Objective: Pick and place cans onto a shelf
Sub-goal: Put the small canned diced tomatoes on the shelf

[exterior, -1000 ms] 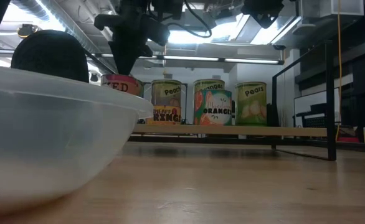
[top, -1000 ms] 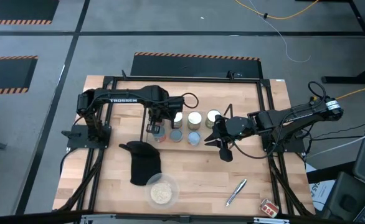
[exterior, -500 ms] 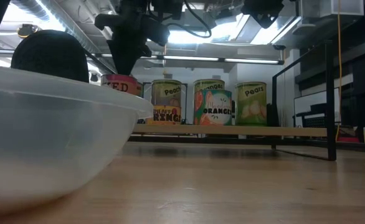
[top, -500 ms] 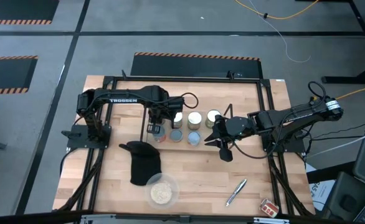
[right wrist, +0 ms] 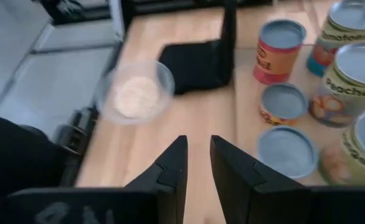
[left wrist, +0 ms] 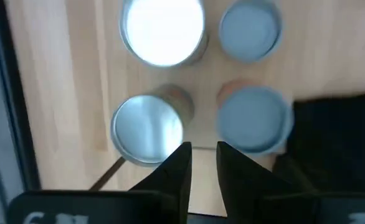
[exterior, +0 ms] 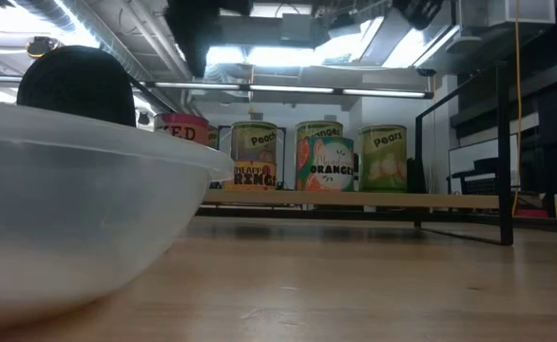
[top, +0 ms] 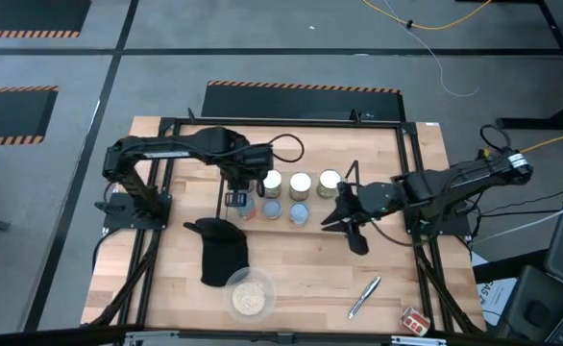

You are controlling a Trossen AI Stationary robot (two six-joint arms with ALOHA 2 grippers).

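A light wooden table [top: 291, 269] with a butcher-block grain fills the middle of the overhead view, edged by a black metal frame [top: 411, 192]. Near the centre of that view stand the cans [top: 301, 185], small round tins with silvery, cream or pale blue lids; they sit in two short rows on the low shelf [exterior: 355, 199], whose thin black wire and pale board show in the middle of the table-level view. Their paper labels there show fruit in green, yellow and orange.

The left gripper [top: 238, 199] hangs just left of centre in the overhead view, pointing straight down over the leftmost tins, its arm bent back toward the left edge. In its wrist view the two dark fingers [left wrist: 176, 171] stand slightly apart and hold nothing.

The right gripper [top: 351, 219] sits just right of the cans, its arm stretched in from the right edge. Its fingers [right wrist: 170, 171] are also parted and empty.

A black cloth [top: 219, 252] and a clear round bowl [top: 251, 297] of pale grains lie lower left of centre; a silver pen [top: 364, 297] lies lower right.
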